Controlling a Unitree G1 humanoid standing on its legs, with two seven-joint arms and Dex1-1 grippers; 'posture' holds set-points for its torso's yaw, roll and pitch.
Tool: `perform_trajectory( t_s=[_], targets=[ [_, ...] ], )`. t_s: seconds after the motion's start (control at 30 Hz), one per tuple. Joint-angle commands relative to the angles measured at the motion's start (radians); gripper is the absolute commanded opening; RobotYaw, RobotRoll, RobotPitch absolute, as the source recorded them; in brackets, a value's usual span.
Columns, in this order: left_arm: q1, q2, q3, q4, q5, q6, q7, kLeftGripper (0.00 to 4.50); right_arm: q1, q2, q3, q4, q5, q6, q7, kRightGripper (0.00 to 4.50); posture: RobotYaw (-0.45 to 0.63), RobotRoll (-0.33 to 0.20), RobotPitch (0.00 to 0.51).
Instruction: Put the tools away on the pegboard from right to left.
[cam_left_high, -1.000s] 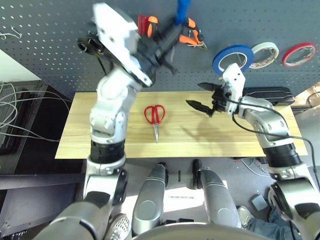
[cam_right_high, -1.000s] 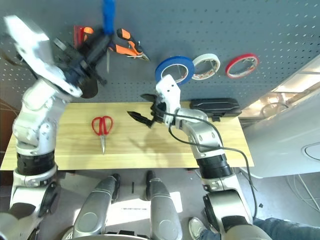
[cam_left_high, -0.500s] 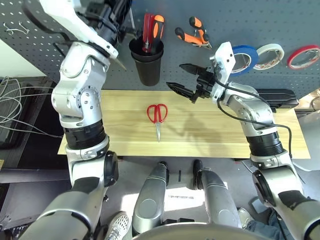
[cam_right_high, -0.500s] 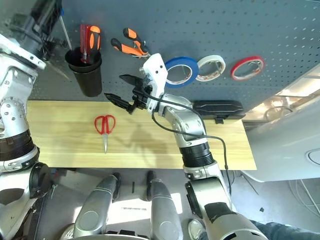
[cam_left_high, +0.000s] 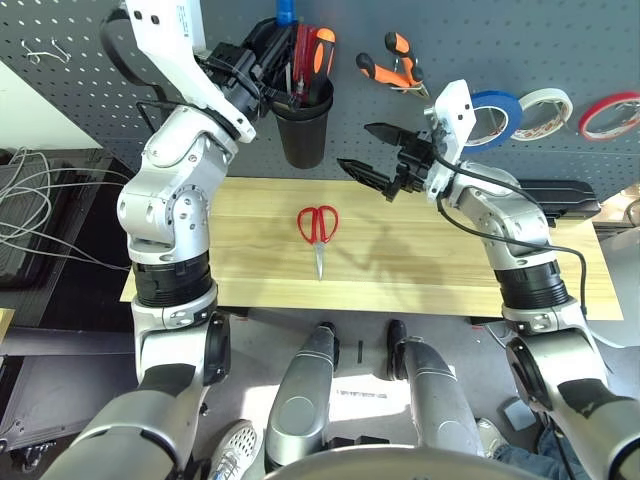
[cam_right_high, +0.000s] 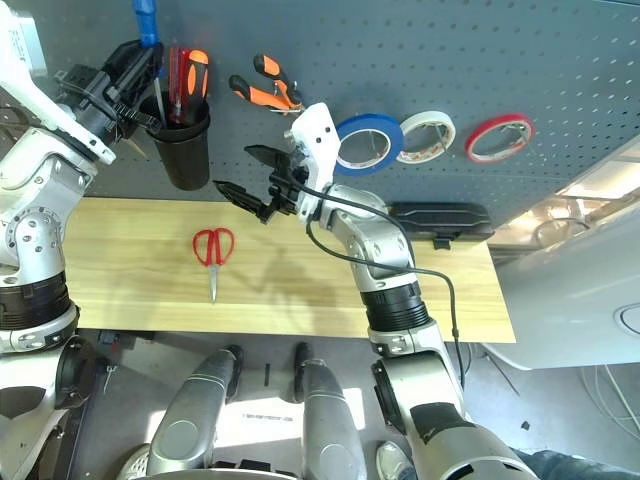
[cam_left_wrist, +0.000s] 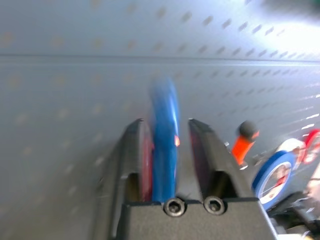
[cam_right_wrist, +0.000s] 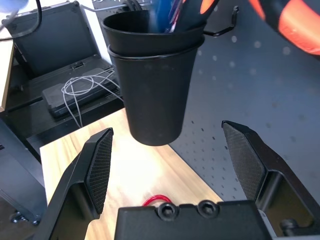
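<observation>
Now releasing the blue-handled screwdriver (cam_right_high: 147, 25) in the black cup (cam_right_high: 184, 142), where a second ago hovering just as high before the pegboard (cam_right_high: 520, 50).
Left gripper (cam_left_wrist: 169, 150) holding its black fingers (cam_left_wrist: 137, 155) around the smooth blue handle, shaft already dipping inside the glossy tapered cup just beyond; grip slackening. Right gripper (cam_left_high: 382, 158) gaping wide and empty, facing the cup, having crossed from beside the wide blue tape ring (cam_left_high: 492, 112) behind it. Orange-and-black-handled pliers (cam_left_high: 392, 66) hanging just above that gripper on the perforated matte panel. Red-handled scissors (cam_left_high: 318, 232) lying flat below and ahead of the right fingers on the pale wood-grain table (cam_left_high: 420, 270), blades pointing toward the robot. Cables (cam_left_high: 35, 215) and grey flooring sitting off beside the table.
</observation>
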Motion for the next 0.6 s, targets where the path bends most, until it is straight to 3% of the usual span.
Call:
perform_trajectory(
  t_s=[0.03,0.2,0.4,0.6],
  targets=[
    [0.015,0.013,-0.040,-0.071,-0.046,0.000,-0.075,3.09,0.034,-0.016,-0.008,0.001,-0.003,-0.022,0.004,4.50,0.16,0.000,0.303],
    [0.033,0.022,-0.097,-0.150,-0.097,0.075,-0.106,4.48,0.111,-0.100,0.026,0.036,-0.068,0.007,-0.001,4.50,0.15,0.000,0.303],
    [0.073,0.038,-0.167,-0.199,-0.170,0.260,-0.094,4.48,0.183,-0.185,0.074,0.073,-0.160,0.146,-0.042,4.50,0.15,0.000,0.297],
    [0.179,0.047,-0.322,-0.176,-0.086,0.285,-0.106,4.48,0.238,-0.232,0.085,0.078,-0.196,0.269,-0.068,4.50,0.14,0.000,0.290]
  ],
)
